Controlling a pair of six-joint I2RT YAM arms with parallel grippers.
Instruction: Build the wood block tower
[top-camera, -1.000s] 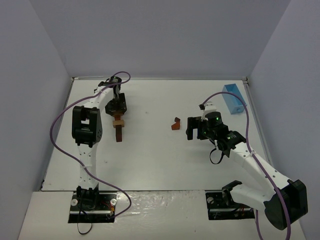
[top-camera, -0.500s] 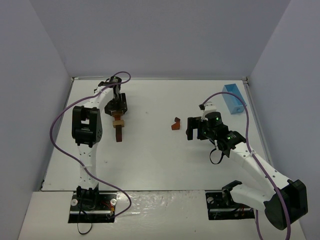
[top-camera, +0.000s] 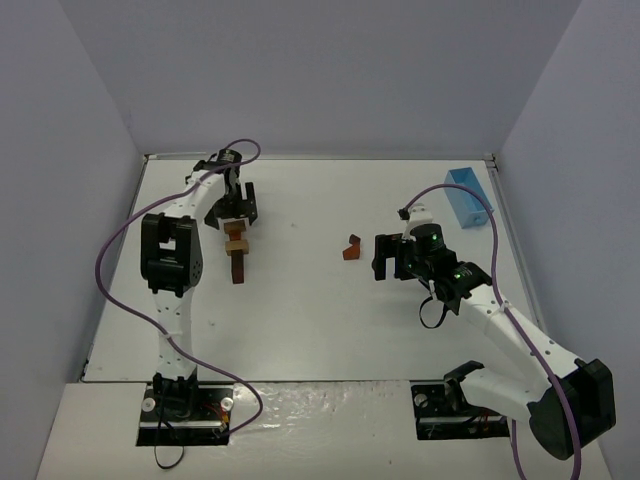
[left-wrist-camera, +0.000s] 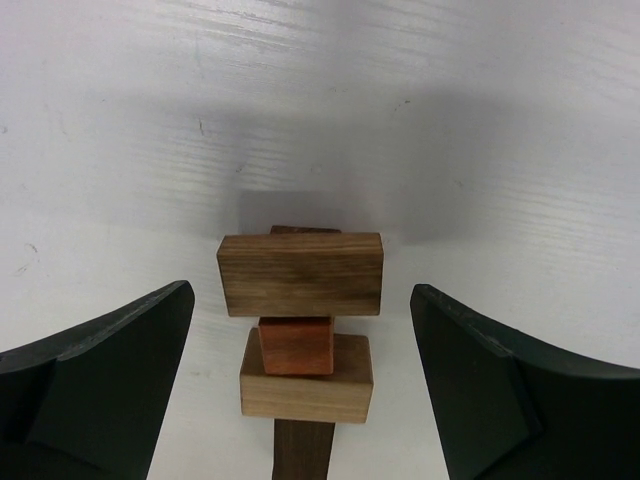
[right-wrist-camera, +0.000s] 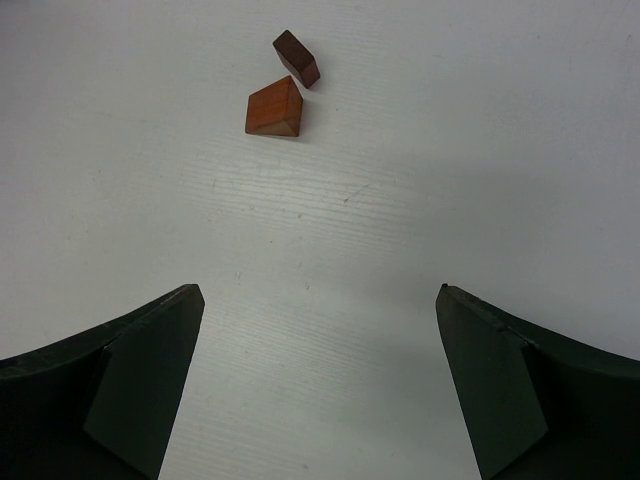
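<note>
Treat the wood block tower (top-camera: 237, 255), standing at about nine o'clock on the table (top-camera: 300, 330) beneath the left gripper (top-camera: 237, 213) with jaws spread wide and clear of the top block (left-wrist-camera: 300, 273), as light, rigid and easily toppled, with upper pieces overhanging a thin dark post. Expect smooth, hard, slip-prone faces on the two loose wood blocks (right-wrist-camera: 274, 110) at twelve o'clock from the right gripper (right-wrist-camera: 318, 290), likewise open and empty. Pinch across flat parallel sides, never a sloped face.
</note>
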